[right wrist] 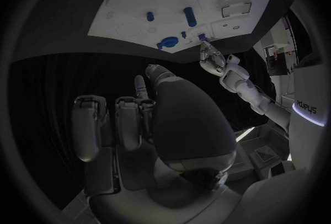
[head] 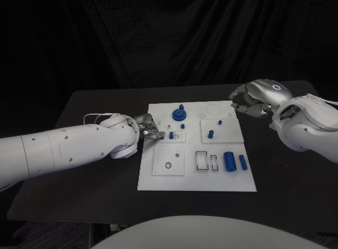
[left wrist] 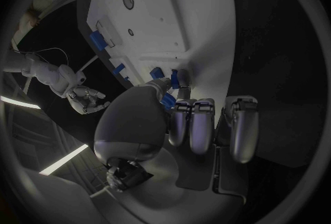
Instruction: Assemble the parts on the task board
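Left hand [head: 151,128] of mine sits at the left edge of the task board [head: 197,184], in the middle of the head picture. Its fingers [left wrist: 181,120] reach over the rim, and a small blue part [left wrist: 167,101] sits right by the tips. It looks pinched there, but I cannot tell for sure, so I will not say my left hand holds it.

My right hand [head: 253,101] is at the upper right of the head picture, just past the far right corner of the board. Its fingers are curled in and I see nothing in them.

What could go wrong? If the small part is only held a little, it could slip and roll off the board onto the black table [head: 86,104]. My left fingers are close to the small peg [head: 171,135] standing by them, so a bump could knock it over. If I push a part in crooked, I think it would jam.

Now I count. One white board. One round blue knob [head: 179,114] near the top middle. Four small blue pegs stand up in the middle. Two blue rollers lie at the lower right, a fat one [head: 229,161] and a thin one [head: 243,162]. Two hands.
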### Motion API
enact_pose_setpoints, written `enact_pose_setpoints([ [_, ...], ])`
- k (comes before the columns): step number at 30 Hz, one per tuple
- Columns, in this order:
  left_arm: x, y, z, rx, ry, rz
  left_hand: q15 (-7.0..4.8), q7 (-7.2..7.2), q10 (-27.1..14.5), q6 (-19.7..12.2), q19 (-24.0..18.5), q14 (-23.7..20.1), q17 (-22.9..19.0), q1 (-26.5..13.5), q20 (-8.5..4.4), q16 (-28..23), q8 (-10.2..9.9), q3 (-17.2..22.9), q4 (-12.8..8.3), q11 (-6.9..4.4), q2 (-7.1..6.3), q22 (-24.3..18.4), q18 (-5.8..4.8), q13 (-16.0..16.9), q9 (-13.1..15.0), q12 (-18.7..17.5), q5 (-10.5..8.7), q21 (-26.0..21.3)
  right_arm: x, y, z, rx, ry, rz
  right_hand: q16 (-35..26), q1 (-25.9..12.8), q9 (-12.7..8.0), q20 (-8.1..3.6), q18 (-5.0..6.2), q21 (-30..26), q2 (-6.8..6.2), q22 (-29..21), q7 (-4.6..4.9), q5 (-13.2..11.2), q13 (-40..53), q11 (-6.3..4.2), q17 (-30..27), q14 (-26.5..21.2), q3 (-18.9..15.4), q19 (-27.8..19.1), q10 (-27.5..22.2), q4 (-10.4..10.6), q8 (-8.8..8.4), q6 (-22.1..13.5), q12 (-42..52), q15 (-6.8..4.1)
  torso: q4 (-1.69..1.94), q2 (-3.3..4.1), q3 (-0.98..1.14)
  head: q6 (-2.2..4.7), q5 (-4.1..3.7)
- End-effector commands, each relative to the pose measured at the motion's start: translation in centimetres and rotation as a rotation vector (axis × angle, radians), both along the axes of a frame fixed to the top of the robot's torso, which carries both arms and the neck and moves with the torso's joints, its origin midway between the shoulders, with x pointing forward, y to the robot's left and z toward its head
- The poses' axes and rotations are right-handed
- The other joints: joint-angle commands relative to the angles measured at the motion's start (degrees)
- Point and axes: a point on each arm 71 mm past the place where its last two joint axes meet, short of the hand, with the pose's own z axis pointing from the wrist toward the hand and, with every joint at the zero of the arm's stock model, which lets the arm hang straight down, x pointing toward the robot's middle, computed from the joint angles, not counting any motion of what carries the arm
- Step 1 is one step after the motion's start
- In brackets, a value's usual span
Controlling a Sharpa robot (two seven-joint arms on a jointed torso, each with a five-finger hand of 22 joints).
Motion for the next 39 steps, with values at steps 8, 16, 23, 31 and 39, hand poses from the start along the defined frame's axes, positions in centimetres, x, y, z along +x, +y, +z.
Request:
enact_pose_setpoints([
  [8, -0.52, -0.1, -0.25, -0.019, 0.0, -0.022, -0.46, -0.13, 6.1, 0.2, 2.8, 6.0, 15.1, -0.4, -0.37, 0.1, 0.2, 1.2, -0.2, -0.38, -0.4, 11.2, 0.56, 15.1, 0.1, 0.2, 2.28, -0.3, -0.04, -0.17, -0.19, -0.005, 0.008, -0.019, -0.3, -0.4, -0.1, 0.39, 0.54, -0.3, 0.26, 13.8, 0.0, 0.2, 11.9, 0.34, 11.1, 4.6, 0.3, 4.1, 3.1, 0.1, -0.06, 0.6, -0.1, 0.45, -0.05, -0.02, -0.08, -0.01, 0.12],
  [16, -0.68, -0.14, -0.29, -0.019, 0.007, -0.028, -0.46, -0.13, 6.1, 0.2, 2.7, 6.0, 15.1, -0.4, -0.37, 0.1, 0.2, 1.2, -0.3, -0.38, -0.43, 11.2, 0.56, 15.1, 0.2, 0.2, 2.35, -0.3, -0.04, -0.22, -0.23, -0.006, 0.011, -0.022, -0.3, -0.4, -0.1, 0.39, 0.54, -0.3, 0.26, 13.8, 0.0, 0.2, 11.9, 0.34, 11.1, 4.6, 0.3, 4.1, 3.1, 0.1, -0.06, 0.6, -0.1, 0.45, -0.05, -0.04, -0.03, -0.01, 0.06],
  [23, -0.72, -0.14, -0.39, -0.01, 0.02, -0.031, -0.45, -0.08, 6.1, 0.2, 2.7, 6.0, 15.1, -0.5, -0.37, 0.1, 0.2, 1.2, -0.2, -0.36, -0.51, 11.1, 0.6, 15.1, 0.2, 0.2, 2.28, -0.4, -0.02, -0.21, -0.27, -0.009, 0.014, -0.024, -0.3, -0.5, -0.1, 0.4, 0.56, -0.4, 0.27, 13.7, -0.02, 0.2, 11.9, 0.37, 11.1, 4.6, 0.4, 4.1, 3.0, 0.1, -0.03, 0.7, -0.2, 0.46, -0.1, -0.05, -0.03, -0.01, 0.19],
  [31, -0.61, -0.1, -0.57, 0.004, 0.033, -0.027, -0.38, -0.02, 6.1, 0.2, 2.5, 6.0, 15.1, -1.1, -0.32, 0.1, 0.2, 1.5, 0.0, -0.29, -0.59, 10.9, 0.65, 15.1, 0.2, 0.2, 0.14, -0.6, 0.01, -0.15, -0.31, -0.011, 0.017, -0.025, -0.3, -0.5, -0.1, 0.4, 0.56, -0.4, 0.27, 13.7, -0.02, 0.2, 11.9, 0.37, 11.1, 4.6, 0.4, 4.1, 3.0, 0.1, -0.03, 0.7, -0.2, 0.46, -0.12, -0.02, -0.04, -0.01, 0.27],
  [39, -0.46, -0.06, -0.77, 0.011, 0.037, -0.021, -0.26, 0.12, 6.1, 0.0, 2.3, 6.0, 15.1, -2.2, -0.21, 0.1, 0.1, 1.3, 0.4, -0.17, -0.36, 10.8, 0.72, 15.1, 0.3, 0.2, -5.18, -0.8, 0.01, -0.2, -0.35, -0.013, 0.02, -0.028, -0.3, -0.5, -0.1, 0.4, 0.56, -0.4, 0.27, 13.7, -0.02, 0.2, 11.9, 0.37, 11.1, 4.6, 0.4, 4.1, 3.0, 0.1, -0.03, 0.7, -0.2, 0.46, -0.1, 0.01, 0.0, -0.01, 0.19],
])
